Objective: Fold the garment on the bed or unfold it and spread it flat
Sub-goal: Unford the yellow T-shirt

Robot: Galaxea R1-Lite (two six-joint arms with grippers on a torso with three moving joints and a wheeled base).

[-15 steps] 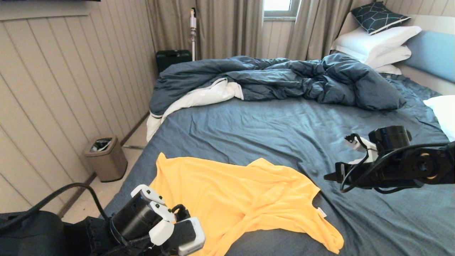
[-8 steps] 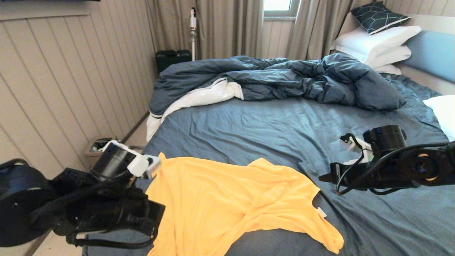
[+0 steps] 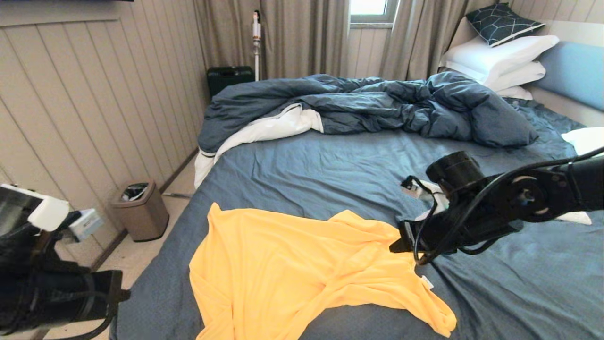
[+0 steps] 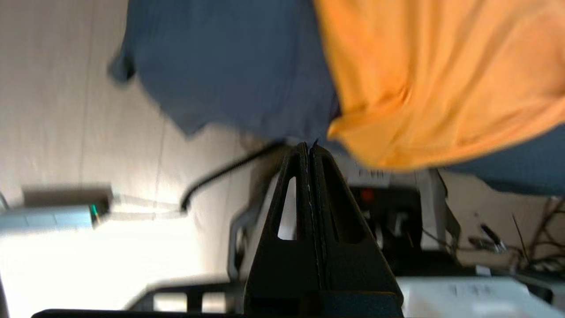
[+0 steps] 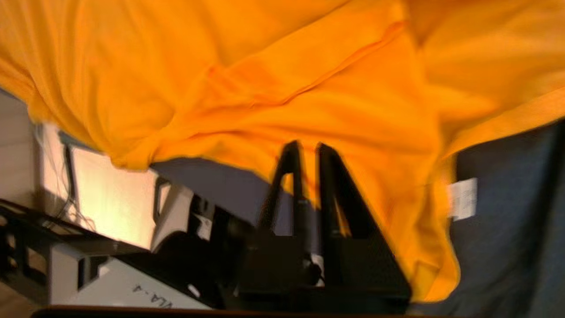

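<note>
The yellow garment point(image 3: 292, 264) lies rumpled and partly spread on the near part of the bed point(image 3: 354, 170), its white neck tag point(image 3: 427, 282) at the right edge. My right gripper point(image 3: 395, 244) hangs just over the garment's right shoulder area. In the right wrist view its fingers point(image 5: 304, 148) stand a narrow gap apart, open, with the garment point(image 5: 265, 79) behind them and nothing gripped. My left arm point(image 3: 47, 274) is off the bed's left side. In the left wrist view its gripper point(image 4: 309, 148) is shut and empty.
A rumpled dark blue duvet point(image 3: 377, 104) fills the far half of the bed, with white pillows point(image 3: 500, 56) at the headboard. A small waste bin point(image 3: 140, 210) stands on the floor by the panelled wall at the left. Bare sheet lies between duvet and garment.
My left arm swung up past the garment's left corner, then out left off the bed, and its fingers closed. My right arm moved left over the garment and its fingers parted slightly.
</note>
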